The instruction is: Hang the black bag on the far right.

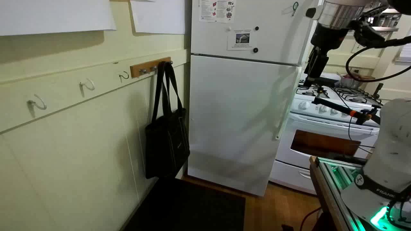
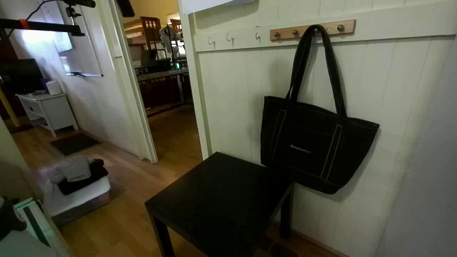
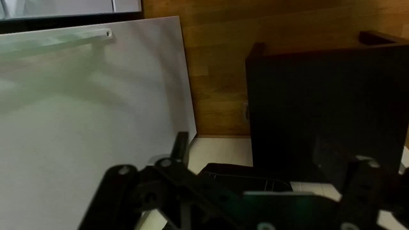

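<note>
Black bag [image 2: 316,146] hanging from the wooden rack [image 2: 332,28], gripper [image 3: 250,142] spread wide and well away from both.
Fingers [image 3: 181,147] stand far apart in the wrist view, where the gripper hides much of the bag. The knob [image 2: 316,31] under its handles [image 2: 334,78], left of the rightmost knob [image 2: 340,27], is hard to make out; the lettering [image 2: 300,149] is too small to read.

Facing the fridge [image 1: 237,122] by the bag [image 1: 167,147] in an exterior view; closer, facing the wall [image 2: 385,78] behind the bag in an exterior view; peering down in wrist view, sharing it throughout!
</note>
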